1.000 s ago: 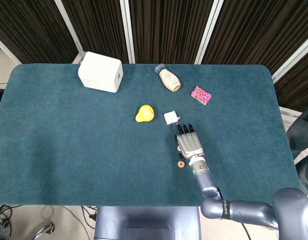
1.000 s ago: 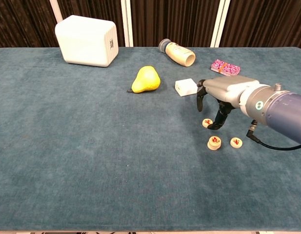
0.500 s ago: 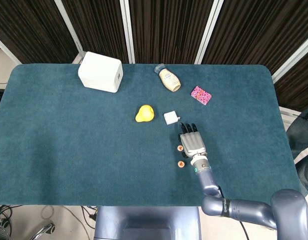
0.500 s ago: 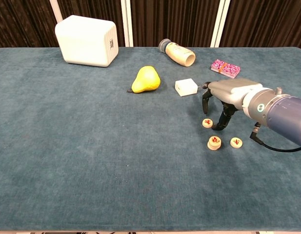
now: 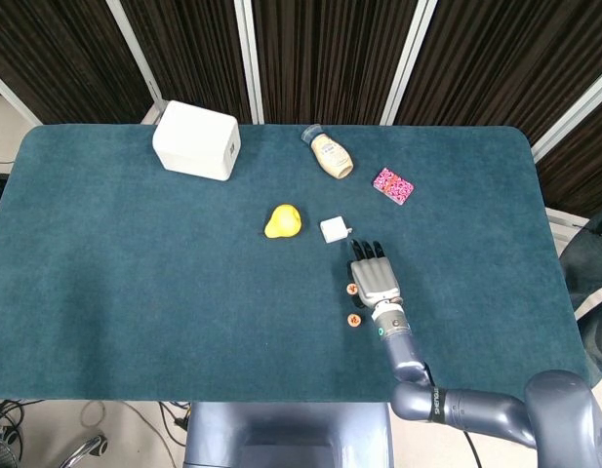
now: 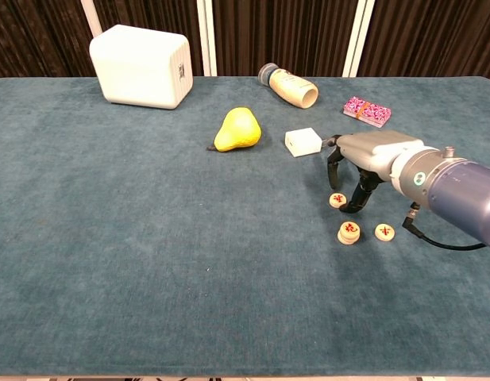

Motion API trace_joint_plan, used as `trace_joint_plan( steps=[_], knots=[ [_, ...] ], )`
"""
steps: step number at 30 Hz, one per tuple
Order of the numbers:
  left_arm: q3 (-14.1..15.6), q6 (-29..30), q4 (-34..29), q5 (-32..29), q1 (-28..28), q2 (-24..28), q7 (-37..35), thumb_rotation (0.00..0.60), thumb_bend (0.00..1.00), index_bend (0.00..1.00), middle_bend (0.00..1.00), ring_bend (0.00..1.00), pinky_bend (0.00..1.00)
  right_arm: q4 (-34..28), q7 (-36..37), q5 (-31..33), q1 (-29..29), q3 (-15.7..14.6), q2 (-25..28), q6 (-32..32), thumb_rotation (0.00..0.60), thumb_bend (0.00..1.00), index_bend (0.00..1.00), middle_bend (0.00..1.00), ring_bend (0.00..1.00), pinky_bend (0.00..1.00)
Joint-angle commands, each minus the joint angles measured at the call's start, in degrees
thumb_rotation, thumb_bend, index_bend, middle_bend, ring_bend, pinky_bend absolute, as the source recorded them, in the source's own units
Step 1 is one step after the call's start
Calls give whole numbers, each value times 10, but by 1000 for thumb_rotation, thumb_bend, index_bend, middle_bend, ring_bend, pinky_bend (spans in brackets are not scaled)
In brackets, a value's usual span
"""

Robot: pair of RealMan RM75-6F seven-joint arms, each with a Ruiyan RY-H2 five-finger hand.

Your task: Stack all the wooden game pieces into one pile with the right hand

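The right hand (image 6: 364, 163) arches, holding nothing, fingertips straddling the nearest wooden piece (image 6: 337, 200); it should pinch the piece's rim evenly, then lift straight.

On the blue table (image 6: 109, 262): white box (image 6: 141, 65); tipped bottle (image 6: 291, 86); yellow pear (image 6: 237, 129); small white block (image 6: 302, 142); pink packet (image 6: 367, 110).

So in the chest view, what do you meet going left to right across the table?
White box → yellow pear → lying bottle → small white cube → pink card pack.
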Motion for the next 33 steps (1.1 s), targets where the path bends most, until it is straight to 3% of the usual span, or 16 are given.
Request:
trace_joint_plan(
  steps=[1,33],
  knots=[
    [0,0,0,1,0,0,1,600,94,0,0,0,76,0,1,0,-1,2,-1,0,600,342,485,0,0,0],
    [0,-2,1,-1,-1,-2,4,600,95,0,0,0,75,7,-7,4,-3,5,-9,-3,600,399,529,0,0,0]
  ],
)
